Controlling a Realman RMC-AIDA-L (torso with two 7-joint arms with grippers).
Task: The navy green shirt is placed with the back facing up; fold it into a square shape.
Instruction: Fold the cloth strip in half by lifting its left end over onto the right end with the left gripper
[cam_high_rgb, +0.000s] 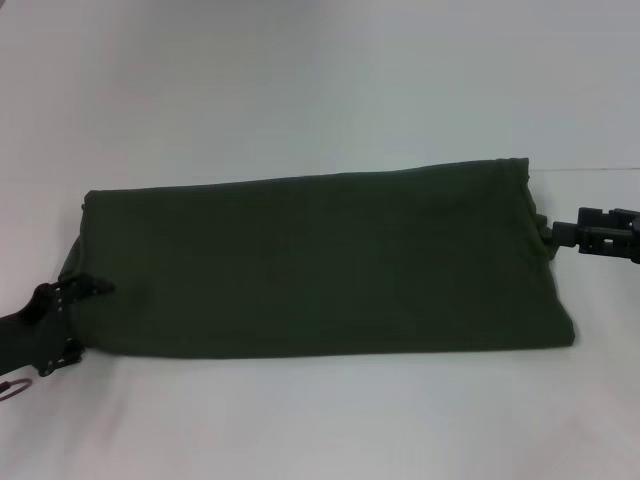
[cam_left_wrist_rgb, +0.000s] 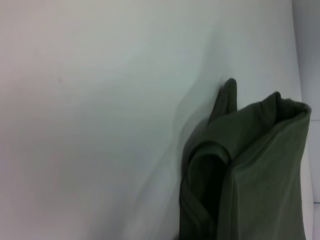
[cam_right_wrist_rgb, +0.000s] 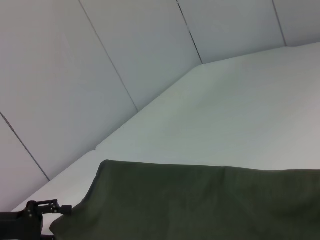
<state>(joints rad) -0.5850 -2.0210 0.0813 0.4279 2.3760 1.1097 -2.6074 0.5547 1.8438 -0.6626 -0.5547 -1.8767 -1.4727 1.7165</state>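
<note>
The navy green shirt (cam_high_rgb: 320, 265) lies folded into a long band across the white table (cam_high_rgb: 300, 90), running from left to right. My left gripper (cam_high_rgb: 98, 287) sits at the band's left end, near its front corner, and is open at the fabric edge. My right gripper (cam_high_rgb: 546, 232) is at the middle of the right end and is open near the fabric, which puckers toward it. The left wrist view shows a raised, bunched fold of the shirt (cam_left_wrist_rgb: 260, 170). The right wrist view shows the shirt (cam_right_wrist_rgb: 200, 205) stretching away to the left gripper (cam_right_wrist_rgb: 62, 209).
Bare white tabletop lies all around the shirt, behind it and in front of it. A thin seam or edge line (cam_high_rgb: 590, 168) shows at the far right. Grey wall panels (cam_right_wrist_rgb: 100, 50) stand beyond the table in the right wrist view.
</note>
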